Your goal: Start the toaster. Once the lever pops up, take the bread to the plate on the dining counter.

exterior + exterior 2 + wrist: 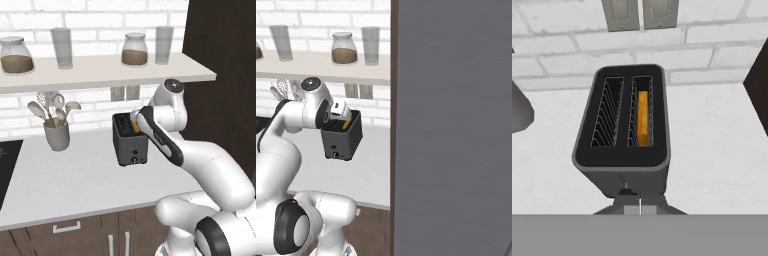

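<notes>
Dark finger tips of your two-finger gripper (632,206) are pressed together with nothing between them, sitting at the near front edge of the small boxy dark grey-black toaster (623,127), right above its narrow front face where the lever is (the lever itself shows on that face, but you cannot tell from here whether it is up or down). In the hand view you are looking almost straight down into the two slots: the left one is bare wire, the right one holds the thin orange-tan slice of bread (643,117), standing on edge and sunk inside the slot. Its long axis runs away from the claw, from the front face toward the white brick wall (722,55), so the slice lies just ahead of your tips and a touch to the right in this view. From the left base view the white arm reaches over the toaster (129,140) from the right, and the bread (136,127) shows as an orange sliver beside the wrist; the toaster stands on the pale worktop (75,185), well apart from the grey utensil cup (57,135). My judgement: you are at the starting step, and any later pick needs the jaws spread across the slice's thin faces, in line with the slot.
</notes>
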{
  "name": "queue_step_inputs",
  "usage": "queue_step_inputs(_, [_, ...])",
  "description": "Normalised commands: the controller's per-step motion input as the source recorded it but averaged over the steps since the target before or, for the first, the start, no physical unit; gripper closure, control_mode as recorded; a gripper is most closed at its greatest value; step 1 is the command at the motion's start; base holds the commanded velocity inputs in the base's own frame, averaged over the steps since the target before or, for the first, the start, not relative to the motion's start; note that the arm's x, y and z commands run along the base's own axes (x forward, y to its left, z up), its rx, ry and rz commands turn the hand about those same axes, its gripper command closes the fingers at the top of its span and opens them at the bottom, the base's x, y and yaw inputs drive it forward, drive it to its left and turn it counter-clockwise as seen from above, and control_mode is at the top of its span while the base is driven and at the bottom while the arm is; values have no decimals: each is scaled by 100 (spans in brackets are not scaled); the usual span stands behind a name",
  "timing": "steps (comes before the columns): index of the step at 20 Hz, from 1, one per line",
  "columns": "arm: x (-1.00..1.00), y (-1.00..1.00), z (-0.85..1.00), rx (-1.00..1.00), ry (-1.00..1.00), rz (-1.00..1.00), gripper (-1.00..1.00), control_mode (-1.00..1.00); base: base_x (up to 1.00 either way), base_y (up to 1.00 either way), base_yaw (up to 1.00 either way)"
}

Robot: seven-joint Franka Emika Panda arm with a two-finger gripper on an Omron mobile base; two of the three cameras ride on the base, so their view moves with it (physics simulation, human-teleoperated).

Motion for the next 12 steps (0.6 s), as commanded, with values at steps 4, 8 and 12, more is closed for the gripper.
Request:
queue_step_inputs(4, [12,0,-19,-4,0,0,100,-100,0,0,0])
queue_step_inputs(8, [12,0,-21,-4,0,0,100,-100,0,0,0])
queue_step_inputs(12, [14,0,-20,-2,0,0,100,-100,0,0,0])
